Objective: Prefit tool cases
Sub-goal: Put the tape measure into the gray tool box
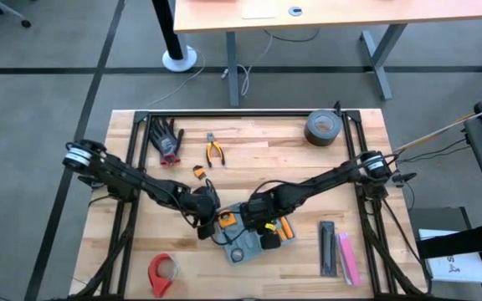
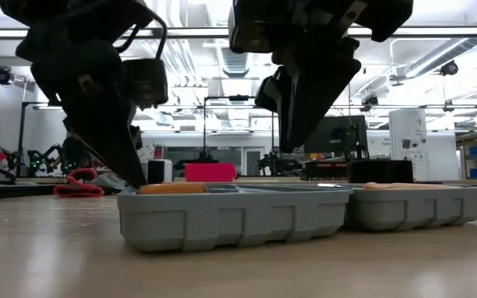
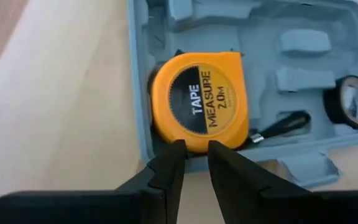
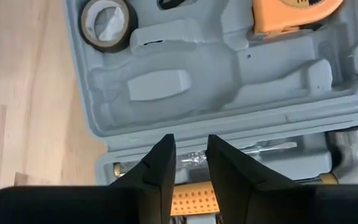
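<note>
The grey tool case (image 1: 246, 243) lies open and flat on the table; its two halves show side by side in the low view (image 2: 222, 219). A yellow tape measure (image 3: 197, 106) sits in a slot of the moulded tray, with a black tape roll (image 3: 353, 109) in another slot. My left gripper (image 3: 196, 146) reaches down to the tape measure's edge, its fingers a narrow gap apart. My right gripper (image 4: 190, 146) hangs above the case (image 2: 292, 145), also narrowly open, over a clear-handled screwdriver (image 4: 191, 200) in the other half. My left gripper comes from above, slanting down, and its fingertips (image 3: 178, 149) stand at the tape measure's rim (image 3: 194, 142) beside the case wall. I cannot tell whether they touch it. The tape measure lies flat in its slot.
On the table's far part lie black gloves (image 1: 167, 138), orange pliers (image 1: 215, 150), a small yellow-black piece (image 1: 198, 171) and a grey duct-tape roll (image 1: 323, 127). A red tape dispenser (image 1: 163, 272) sits near-left. Black (image 1: 329, 248) and pink (image 1: 347, 257) bars lie right of the case.
</note>
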Tool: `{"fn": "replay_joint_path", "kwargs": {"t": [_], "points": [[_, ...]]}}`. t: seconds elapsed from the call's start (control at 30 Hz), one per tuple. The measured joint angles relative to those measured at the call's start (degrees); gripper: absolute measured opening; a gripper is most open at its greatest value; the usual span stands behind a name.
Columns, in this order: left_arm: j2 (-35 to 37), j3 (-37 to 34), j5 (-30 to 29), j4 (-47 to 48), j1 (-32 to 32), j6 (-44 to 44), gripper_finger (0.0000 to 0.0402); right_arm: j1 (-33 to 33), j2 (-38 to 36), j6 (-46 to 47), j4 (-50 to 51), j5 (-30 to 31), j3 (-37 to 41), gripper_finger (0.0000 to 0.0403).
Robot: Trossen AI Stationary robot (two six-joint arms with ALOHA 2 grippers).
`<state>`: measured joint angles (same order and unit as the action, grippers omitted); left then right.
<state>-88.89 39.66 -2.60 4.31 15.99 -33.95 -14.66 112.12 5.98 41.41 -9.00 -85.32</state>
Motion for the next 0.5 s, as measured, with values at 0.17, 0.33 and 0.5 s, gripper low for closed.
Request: {"fn": "replay_joint_path", "kwargs": {"t": [0.17,0.33,0.5], "points": [[-0.8,0.2,-3.6,0.3,-0.4,0.0,0.0078,0.0,0.0,0.0,-0.2,0.0,0.0,0.0069],[-0.6,0.1,-8.8,1.3,-0.7,0.6,0.0078,0.0,0.0,0.0,-0.7,0.0,0.0,0.0071],[-0.5,0.1,-12.0,3.4,-1.2,2.0,0.0079,0.0,0.0,0.4,-1.4,0.0,0.0,0.0078]]}}
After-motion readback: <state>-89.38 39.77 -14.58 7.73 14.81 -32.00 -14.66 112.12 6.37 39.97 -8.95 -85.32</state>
